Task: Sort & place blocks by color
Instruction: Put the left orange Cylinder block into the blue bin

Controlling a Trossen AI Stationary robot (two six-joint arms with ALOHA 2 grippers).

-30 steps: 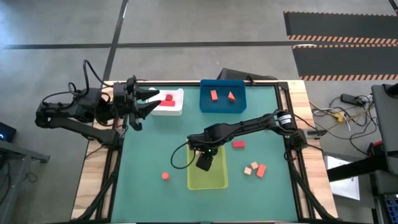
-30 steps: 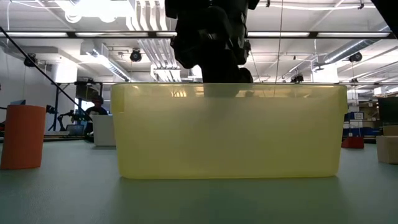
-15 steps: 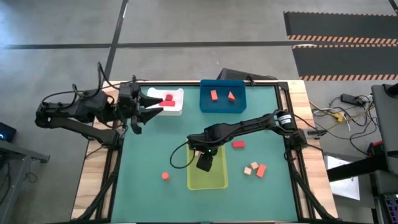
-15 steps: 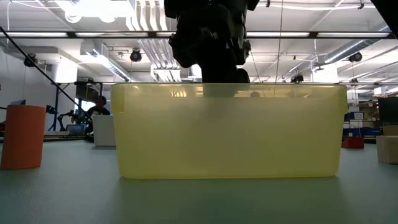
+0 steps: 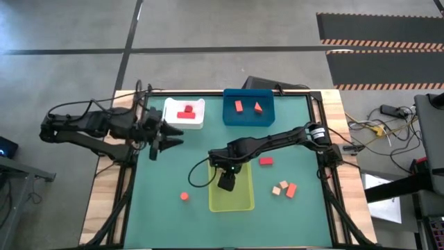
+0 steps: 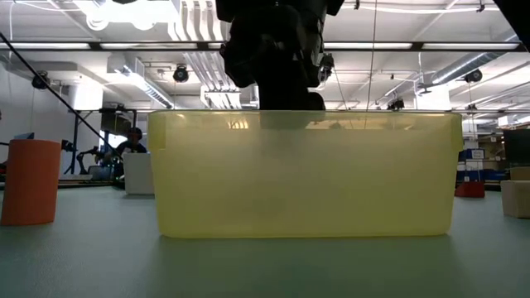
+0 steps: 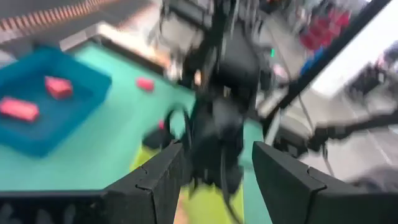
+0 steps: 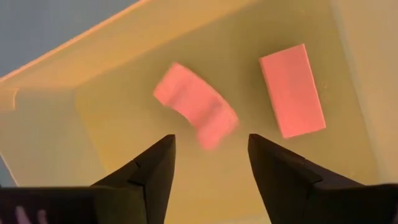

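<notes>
Blocks (image 8: pixel 292 91) lie skewed, long axes differing.

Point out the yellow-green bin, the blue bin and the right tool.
yellow-green bin (image 5: pixel 243 203): high view, bare floor near its front edge.
blue bin (image 5: pixel 248 116): high view, bare floor between its two blocks.
right tool (image 8: pixel 210 163): right wrist view, midway between its open fingertips.

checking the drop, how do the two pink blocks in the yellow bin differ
In the right wrist view, the nearer block shows a curved edge and looks smeared; the other block is a crisp, straight-sided rectangle. The curved one lies toward the middle of the yellow bin; the rectangle sits near a side wall. Both are the same pale pink, and the right end effector stands open, gripping neither.
</notes>
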